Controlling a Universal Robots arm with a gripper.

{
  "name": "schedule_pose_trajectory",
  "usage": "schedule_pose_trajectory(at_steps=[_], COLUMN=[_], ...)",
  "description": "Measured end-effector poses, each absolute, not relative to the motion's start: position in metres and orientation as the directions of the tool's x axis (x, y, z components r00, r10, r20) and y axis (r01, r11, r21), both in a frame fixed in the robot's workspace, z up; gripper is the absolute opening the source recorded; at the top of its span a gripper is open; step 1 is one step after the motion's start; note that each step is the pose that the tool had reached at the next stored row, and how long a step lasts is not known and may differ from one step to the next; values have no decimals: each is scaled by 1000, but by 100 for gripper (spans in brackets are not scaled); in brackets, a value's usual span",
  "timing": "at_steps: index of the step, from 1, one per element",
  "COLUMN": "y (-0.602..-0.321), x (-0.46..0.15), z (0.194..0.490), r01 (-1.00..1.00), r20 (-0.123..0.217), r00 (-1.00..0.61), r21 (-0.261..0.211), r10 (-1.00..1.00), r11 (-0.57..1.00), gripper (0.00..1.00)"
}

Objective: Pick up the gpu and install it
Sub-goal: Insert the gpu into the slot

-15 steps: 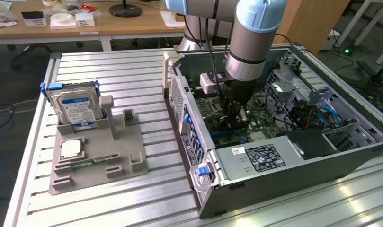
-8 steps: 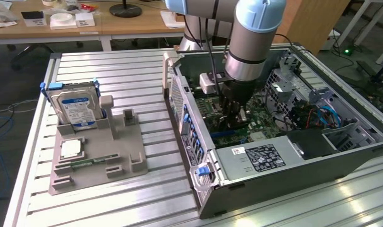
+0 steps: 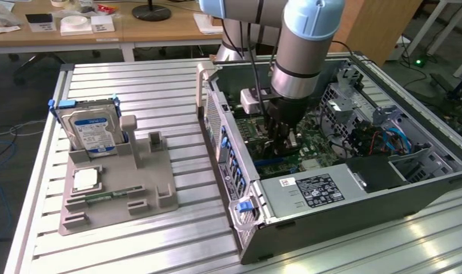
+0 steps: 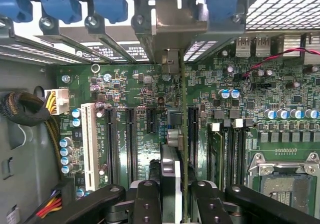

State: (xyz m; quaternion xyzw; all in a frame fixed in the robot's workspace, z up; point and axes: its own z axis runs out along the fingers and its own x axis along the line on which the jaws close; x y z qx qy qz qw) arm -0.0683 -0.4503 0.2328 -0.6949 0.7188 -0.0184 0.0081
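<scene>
In the wrist view the gpu (image 4: 172,134) is seen edge-on, with its green board edge, black cooler and silver end bracket toward the case's rear slots. My gripper (image 4: 172,196) is shut on it, one black finger (image 4: 147,201) on each side. The card stands upright over the green motherboard (image 4: 135,99), between the black expansion slots (image 4: 131,144). Whether it sits in a slot I cannot tell. In the exterior view the gripper (image 3: 282,134) reaches down deep inside the open computer case (image 3: 330,188).
A grey parts holder (image 3: 116,188) lies on the slatted table at the exterior view's left, with a silver hard drive (image 3: 93,128) and a narrow memory stick (image 3: 101,197). Inside the case are a white slot (image 4: 90,146), cable bundles (image 4: 30,109) and the processor socket (image 4: 285,184).
</scene>
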Motion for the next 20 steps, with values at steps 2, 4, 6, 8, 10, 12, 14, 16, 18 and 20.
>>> schedule_pose_trajectory(at_steps=[2, 4, 6, 8, 10, 12, 14, 16, 18, 20], y=[-450, -450, -450, -450, -450, -450, -450, -450, -450, -450], x=[-68, -68, -68, -68, -68, -68, -68, -68, -68, -68], z=[232, 231, 231, 230, 229, 228, 227, 227, 226, 226], r01=[-999, -999, -999, -999, -999, -999, -999, -999, -999, -999], r20=[14, 14, 14, 14, 14, 14, 14, 15, 14, 14], r00=[-34, -34, -34, -35, -35, -35, -36, -36, -36, -36], r21=[-38, -38, -38, -38, -38, -38, -38, -38, -38, -38], r10=[-999, -999, -999, -999, -999, -999, -999, -999, -999, -999], r11=[34, 34, 34, 34, 34, 35, 35, 35, 35, 35], gripper=[28, 28, 28, 28, 28, 28, 28, 28, 28, 28])
